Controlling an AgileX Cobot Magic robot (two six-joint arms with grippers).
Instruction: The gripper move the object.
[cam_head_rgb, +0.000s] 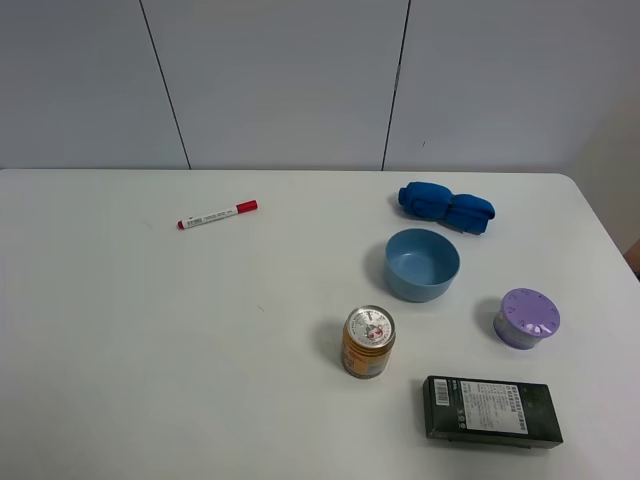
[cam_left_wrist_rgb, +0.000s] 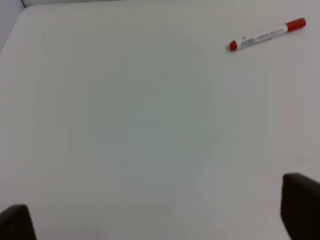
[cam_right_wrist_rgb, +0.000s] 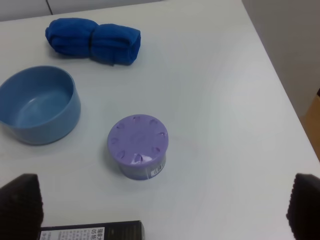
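The flat black-and-dark-green box (cam_head_rgb: 492, 411) with a white printed label lies near the table's front edge at the right. One end of it shows in the right wrist view (cam_right_wrist_rgb: 92, 231), well below my right gripper (cam_right_wrist_rgb: 162, 210). That gripper's dark fingertips (cam_right_wrist_rgb: 20, 207) stand wide apart, open and empty. My left gripper (cam_left_wrist_rgb: 157, 220) is also open and empty over bare table, with only its dark fingertips (cam_left_wrist_rgb: 301, 207) showing. Neither arm appears in the exterior high view.
A round purple lidded container (cam_head_rgb: 527, 318) (cam_right_wrist_rgb: 138, 146) stands just behind the box. A blue bowl (cam_head_rgb: 422, 264) (cam_right_wrist_rgb: 38, 104), a rolled blue cloth (cam_head_rgb: 445, 207) (cam_right_wrist_rgb: 93, 40), an orange can (cam_head_rgb: 368, 342) and a red-capped white marker (cam_head_rgb: 217, 214) (cam_left_wrist_rgb: 267, 35) are on the white table (cam_head_rgb: 150, 330).
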